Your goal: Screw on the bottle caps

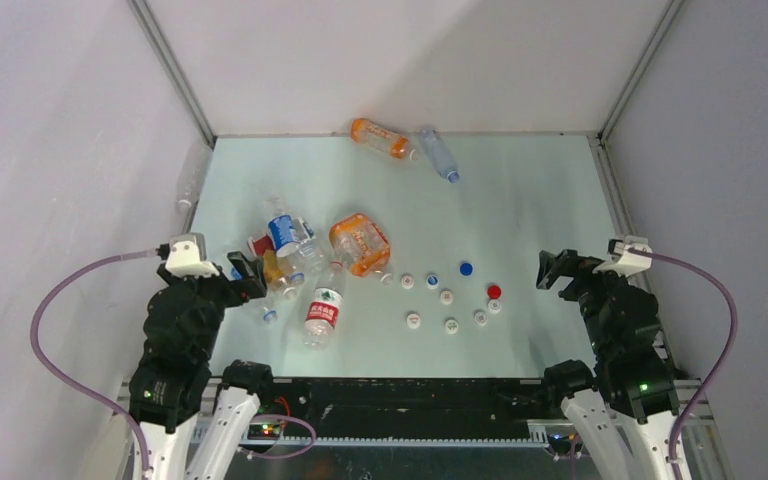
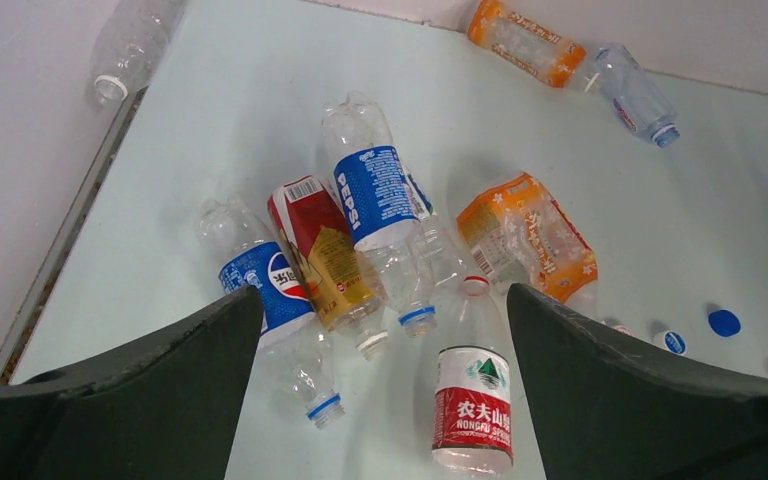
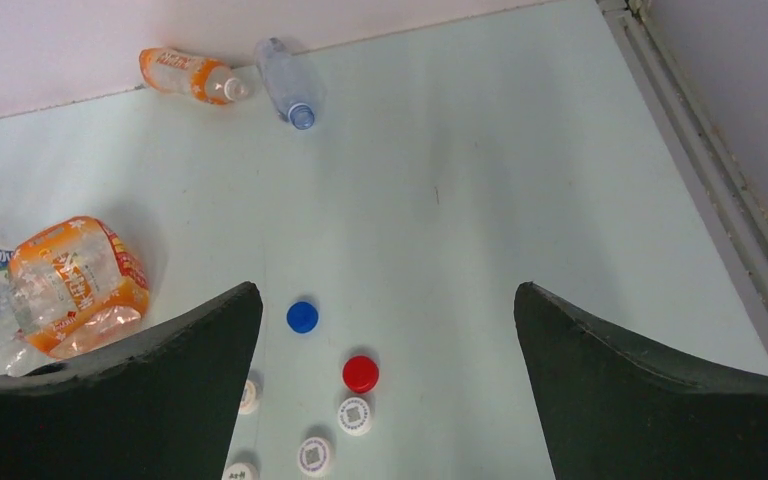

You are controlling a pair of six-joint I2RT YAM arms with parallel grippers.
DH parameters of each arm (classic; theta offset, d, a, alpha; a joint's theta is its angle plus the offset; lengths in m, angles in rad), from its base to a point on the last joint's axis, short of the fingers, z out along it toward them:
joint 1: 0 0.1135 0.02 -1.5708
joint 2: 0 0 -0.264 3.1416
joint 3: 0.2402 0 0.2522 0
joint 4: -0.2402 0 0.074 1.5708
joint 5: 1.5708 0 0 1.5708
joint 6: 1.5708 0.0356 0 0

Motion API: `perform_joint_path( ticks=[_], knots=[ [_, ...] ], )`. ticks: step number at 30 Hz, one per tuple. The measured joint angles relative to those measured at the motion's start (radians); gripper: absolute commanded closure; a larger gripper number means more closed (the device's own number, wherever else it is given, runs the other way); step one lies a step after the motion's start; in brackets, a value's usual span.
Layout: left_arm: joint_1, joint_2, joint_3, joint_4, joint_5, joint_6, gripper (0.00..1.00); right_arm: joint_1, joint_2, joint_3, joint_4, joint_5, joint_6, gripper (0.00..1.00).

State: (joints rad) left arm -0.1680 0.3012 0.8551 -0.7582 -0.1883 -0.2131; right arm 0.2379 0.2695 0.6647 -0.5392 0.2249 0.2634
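Several uncapped bottles lie in a heap at the table's left-centre: a red-and-white labelled bottle (image 1: 323, 313) (image 2: 472, 405), a blue Pepsi bottle (image 1: 282, 232) (image 2: 373, 195), an amber tea bottle (image 2: 320, 250) and a squashed orange bottle (image 1: 360, 243) (image 3: 75, 285). The loose bottle caps lie to their right: a blue cap (image 1: 466, 268) (image 3: 302, 317), a red cap (image 1: 494, 291) (image 3: 360, 373) and several white caps (image 1: 446, 297). My left gripper (image 1: 245, 272) (image 2: 382, 293) is open and empty, raised over the near-left edge of the heap. My right gripper (image 1: 550, 270) (image 3: 388, 290) is open and empty, raised to the right of the caps.
An orange bottle (image 1: 380, 137) and a clear bottle (image 1: 440, 153) lie at the far edge by the back wall. Another clear bottle (image 2: 130, 45) lies off the table's left rail. Grey walls close in both sides.
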Motion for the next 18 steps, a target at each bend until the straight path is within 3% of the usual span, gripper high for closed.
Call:
perform_joint_path(
  ticks=[8, 18],
  knots=[
    [0.0, 0.079, 0.043, -0.034, 0.026, -0.033, 0.0, 0.0, 0.072, 0.033, -0.051, -0.035, 0.024, 0.01],
    [-0.014, 0.377, 0.132, -0.146, 0.266, -0.077, 0.0, 0.0, 0.382, 0.188, -0.21, -0.11, 0.196, 0.01]
  ],
)
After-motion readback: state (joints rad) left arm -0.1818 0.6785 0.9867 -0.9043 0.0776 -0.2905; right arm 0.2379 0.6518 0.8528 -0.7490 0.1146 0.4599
